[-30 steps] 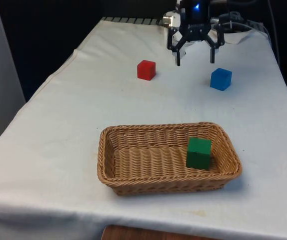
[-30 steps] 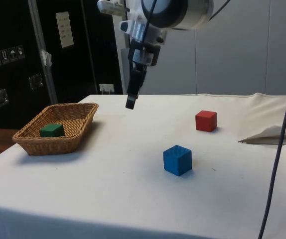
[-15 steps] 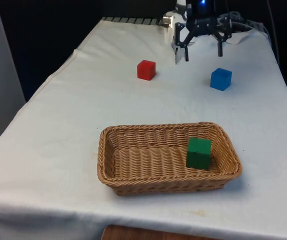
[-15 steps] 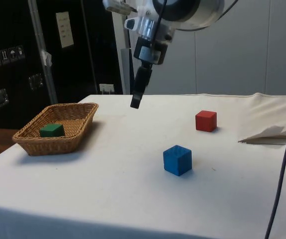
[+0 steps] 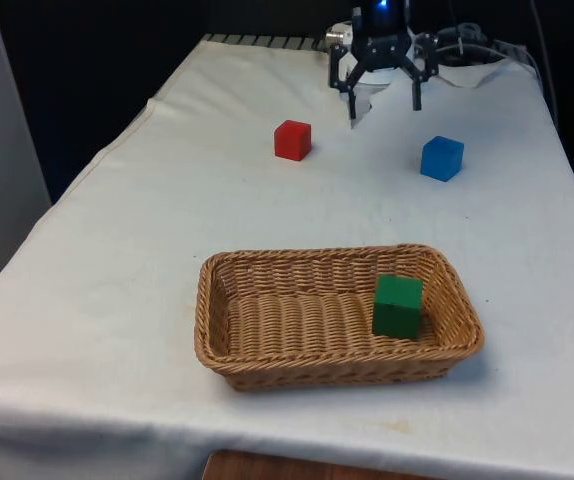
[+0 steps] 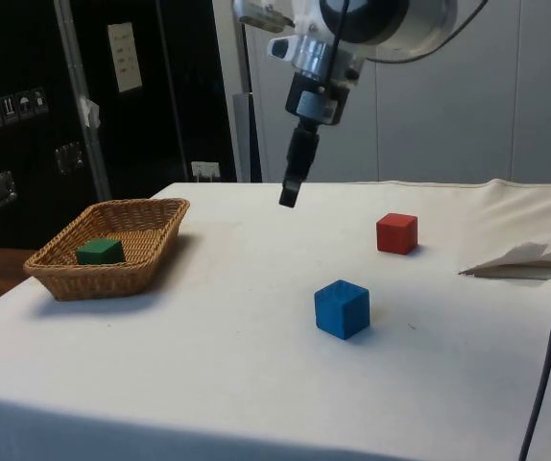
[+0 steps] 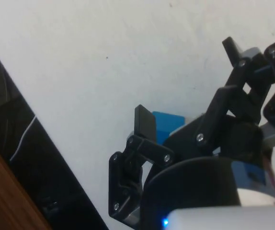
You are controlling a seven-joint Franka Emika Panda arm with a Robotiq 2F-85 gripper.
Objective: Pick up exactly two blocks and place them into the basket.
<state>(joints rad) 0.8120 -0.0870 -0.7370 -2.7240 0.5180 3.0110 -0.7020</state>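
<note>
Hand (image 5: 384, 103), wide and empty, has retreated to the far bench end above the blue block (image 5: 441, 158). Green block (image 5: 398, 305) sits in basket (image 5: 217, 335); second pick pending.

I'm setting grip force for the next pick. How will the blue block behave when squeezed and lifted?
The blue block looks like a solid, flat-faced cube, so it is probably stiff under the jaws. Resting flat on the cloth, it seems unlikely to roll or tip. Its small size suggests it is light, though its weight can't be seen.
</note>
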